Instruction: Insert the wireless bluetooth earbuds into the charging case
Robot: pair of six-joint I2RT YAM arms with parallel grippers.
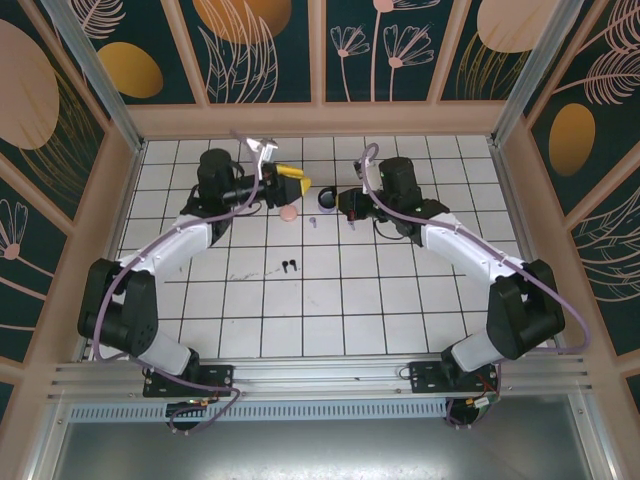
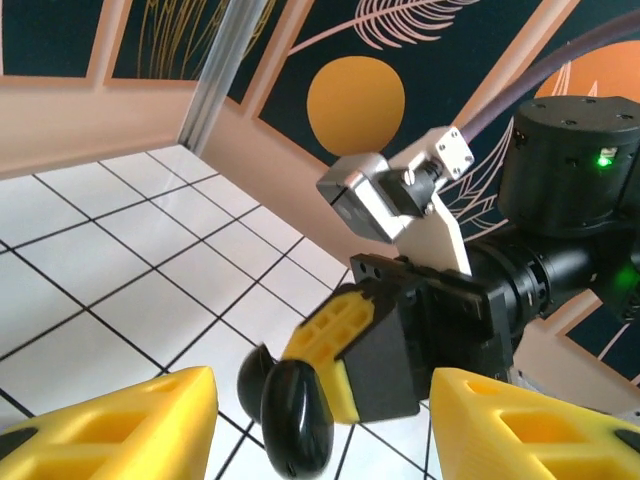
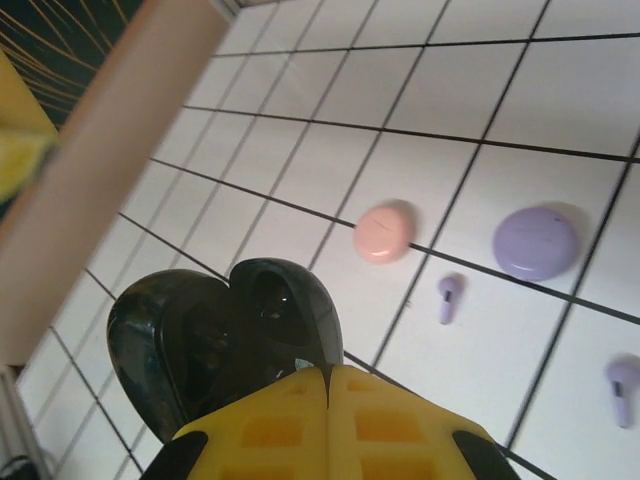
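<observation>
right hand [image 3: 328,378] grips black case [image 3: 200,340]; lilac earbud [image 3: 449,296] lies nearby, apart.

White tiled table [image 1: 400,310], floral walls [image 1: 270,70], seemingly wood-framed

one case [image 3: 383,233] beside a second case [image 3: 536,243] — an earbud [image 3: 449,297] near, between them

We read this as a robotics lab cell: a white surface [image 1: 330,320] ruled in a black grid, boxed in by aluminium posts [image 1: 95,75] and wall panels [image 1: 260,50] printed with leaves and flowers. The left arm [image 1: 170,250] and the right arm [image 1: 480,255] are bolted to a metal rail [image 1: 320,378] at its near edge.
</observation>
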